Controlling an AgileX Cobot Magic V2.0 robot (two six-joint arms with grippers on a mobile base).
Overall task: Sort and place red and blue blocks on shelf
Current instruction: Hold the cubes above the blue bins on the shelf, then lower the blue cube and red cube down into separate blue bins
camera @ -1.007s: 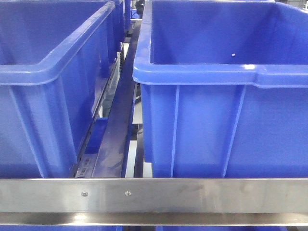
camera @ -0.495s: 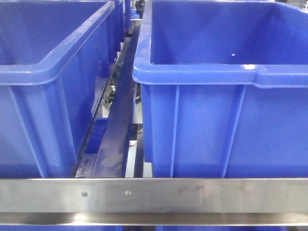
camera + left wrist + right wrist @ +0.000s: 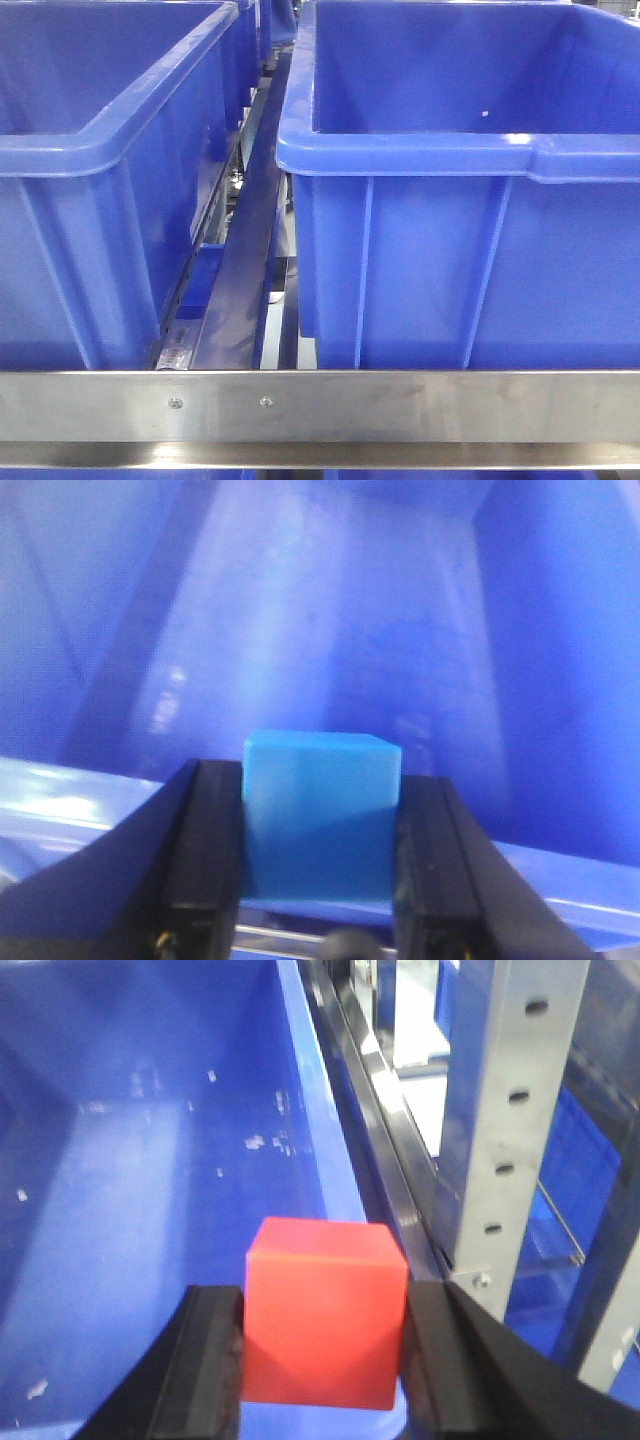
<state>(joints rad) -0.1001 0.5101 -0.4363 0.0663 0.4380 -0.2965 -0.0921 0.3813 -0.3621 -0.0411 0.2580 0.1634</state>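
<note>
Shelf [image 3: 400, 405]: its steel rail runs across the bottom of the front view. Two big blue bins sit on it, left bin [image 3: 100, 150] and right bin [image 3: 450, 250], with a track [image 3: 245, 280] running back in the gap between them. No arm or block shows there, so can't say which bin each arm is at.

Left gripper [image 3: 320, 830]: pinching the blue block [image 3: 320, 780] square between both fingers, block level. A pale bin rim [image 3: 70, 795] crosses behind it, and the bin's inside opens beyond and below. My read: the block sits about at the near rim with the cavity ahead of the gripper, so move forward before letting go.

Right gripper [image 3: 322, 1345]: clamped on the red block [image 3: 325, 1300], same square hold. The bin wall [image 3: 310, 1130] runs down toward the block. The open bin floor is left of it in that view, a steel post [image 3: 510, 1110] to the right. My read: the block hangs close to the edge, so shift toward the bin's middle, away from the post. Dropping here risks clipping the rim.

Cubes have no long axis, so wrist angle doesn't matter, only the offset over the opening. Neither block placed yet.
</note>
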